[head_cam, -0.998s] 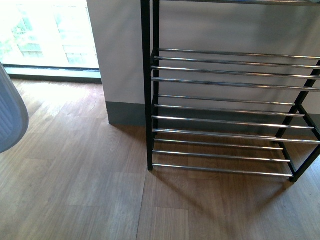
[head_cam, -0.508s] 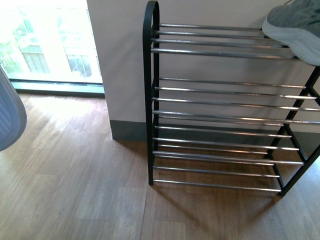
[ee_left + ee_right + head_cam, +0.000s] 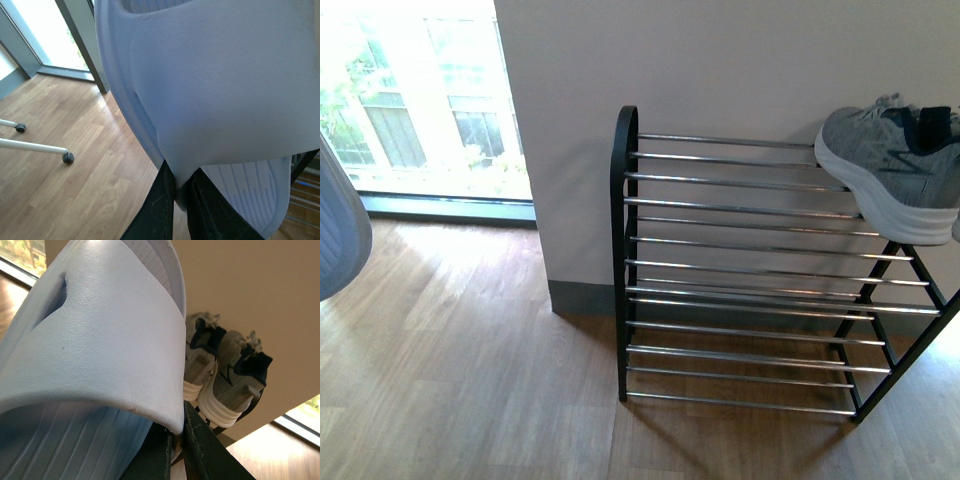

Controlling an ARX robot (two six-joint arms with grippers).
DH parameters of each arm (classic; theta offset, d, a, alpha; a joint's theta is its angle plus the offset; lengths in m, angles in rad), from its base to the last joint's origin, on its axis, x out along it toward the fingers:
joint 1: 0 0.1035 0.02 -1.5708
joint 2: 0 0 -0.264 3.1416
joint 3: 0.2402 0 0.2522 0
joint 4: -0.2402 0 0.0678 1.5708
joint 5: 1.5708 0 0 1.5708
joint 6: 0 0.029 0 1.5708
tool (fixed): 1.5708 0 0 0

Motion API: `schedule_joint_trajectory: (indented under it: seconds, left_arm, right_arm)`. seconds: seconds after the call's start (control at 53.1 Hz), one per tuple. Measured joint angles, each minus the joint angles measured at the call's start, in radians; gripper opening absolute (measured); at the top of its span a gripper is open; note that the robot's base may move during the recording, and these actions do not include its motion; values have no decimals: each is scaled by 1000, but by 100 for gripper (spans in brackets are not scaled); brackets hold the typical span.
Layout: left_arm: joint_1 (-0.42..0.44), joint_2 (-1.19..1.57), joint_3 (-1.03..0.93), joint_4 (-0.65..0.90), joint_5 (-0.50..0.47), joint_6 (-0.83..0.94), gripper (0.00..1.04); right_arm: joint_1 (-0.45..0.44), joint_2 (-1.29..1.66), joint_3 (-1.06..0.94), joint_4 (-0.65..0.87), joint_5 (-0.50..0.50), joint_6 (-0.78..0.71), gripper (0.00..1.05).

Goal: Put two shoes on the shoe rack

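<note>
Since each hand is already pinching a pale blue slide point(image 3: 210, 90), left hand point(image 3: 181, 192) sits nearer the shoe rack's point(image 3: 740, 270) bare bars at 1 o'clock, sneakers point(image 3: 890, 170) parked at 2.

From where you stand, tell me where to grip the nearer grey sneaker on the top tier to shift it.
Grip the grey sneaker at its navy collar, coming from above: the opening faces up, while the rounded toe and thick white sole on the shoe rack offer little to pinch.
</note>
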State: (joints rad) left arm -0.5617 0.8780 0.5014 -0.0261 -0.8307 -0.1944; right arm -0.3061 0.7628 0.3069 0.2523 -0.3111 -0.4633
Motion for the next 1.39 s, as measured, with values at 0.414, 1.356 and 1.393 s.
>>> schedule_joint_trajectory:
  seconds: [0.414,1.356,1.393]
  left_arm:
    - [0,0,0,0,0,0,3]
    - [1,-1,0,0,-2,0,3]
    - [0,-1,0,0,0,1,3]
  right_arm:
    - [0,0,0,0,0,0,2]
    - [-19,98,21,81,-279,169,2]
    - [-4,134,33,85,-270,185,2]
